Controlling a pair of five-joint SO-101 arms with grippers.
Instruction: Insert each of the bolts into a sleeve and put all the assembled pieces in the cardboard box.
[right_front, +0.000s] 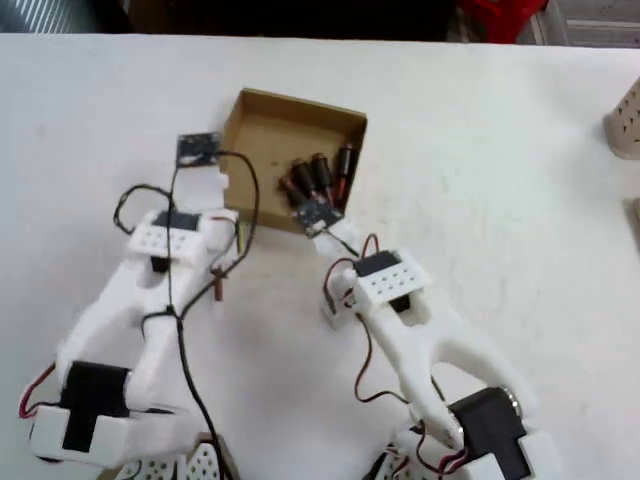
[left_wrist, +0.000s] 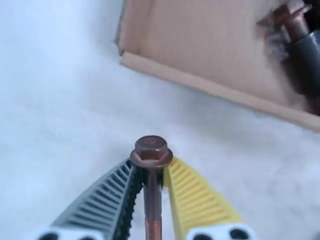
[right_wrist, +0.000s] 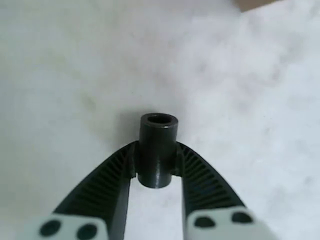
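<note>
Several assembled pieces (right_front: 318, 178) lie in the brown cardboard box (right_front: 262, 125), toward its 3 o'clock side. The left gripper (left_wrist: 150, 170) clamps a copper hex-head bolt (left_wrist: 151, 152). The right gripper (right_wrist: 156, 152) clamps a black cylindrical sleeve (right_wrist: 158, 137). Insertion and boxing remain.

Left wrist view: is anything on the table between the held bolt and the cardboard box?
Nothing visible. Bare table lies between the bolt, clamped in the left tool, and the near wall of the box. The bolt would have to clear that wall. The assembled pieces lie toward one side inside.
</note>
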